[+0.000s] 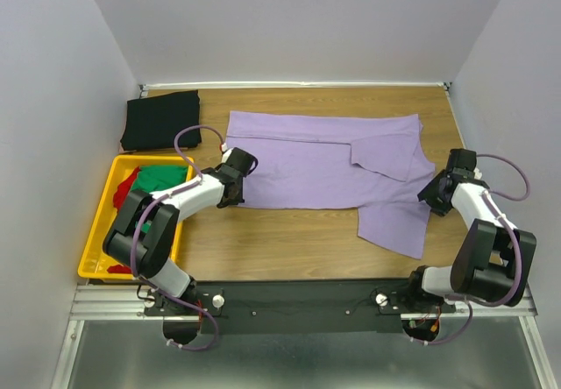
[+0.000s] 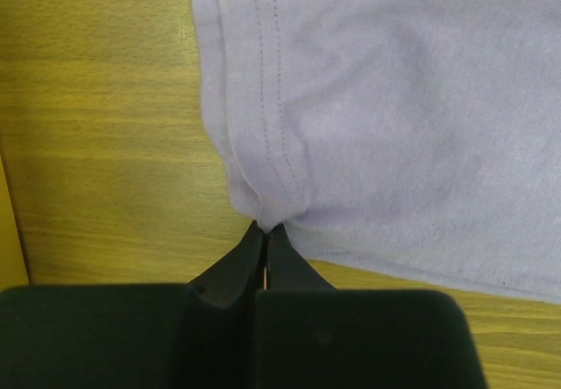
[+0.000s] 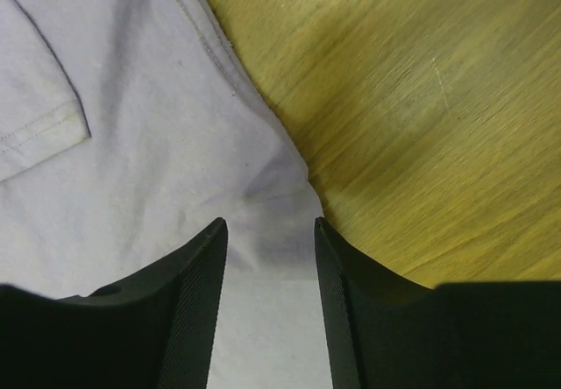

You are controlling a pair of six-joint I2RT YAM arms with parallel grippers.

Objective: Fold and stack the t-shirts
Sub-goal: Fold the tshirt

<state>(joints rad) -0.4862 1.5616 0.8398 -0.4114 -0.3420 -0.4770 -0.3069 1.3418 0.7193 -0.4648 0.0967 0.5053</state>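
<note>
The lavender-purple t-shirt (image 1: 333, 166) lies spread on the wooden table, with one flap folded over at its right and a part hanging toward the near side. My left gripper (image 1: 230, 198) is shut on the shirt's near left hem corner (image 2: 267, 214). My right gripper (image 1: 427, 194) is open, its fingers (image 3: 200, 266) straddling the shirt's right edge (image 3: 263, 205) without pinching it. A folded black t-shirt (image 1: 161, 119) lies at the back left. The green t-shirt (image 1: 163, 179) and the red t-shirt (image 1: 127, 187) lie in the crate.
A yellow plastic crate (image 1: 98, 244) stands at the left near side, beside my left arm. Grey walls close in the table on three sides. Bare wood (image 1: 280, 240) shows in front of the purple shirt.
</note>
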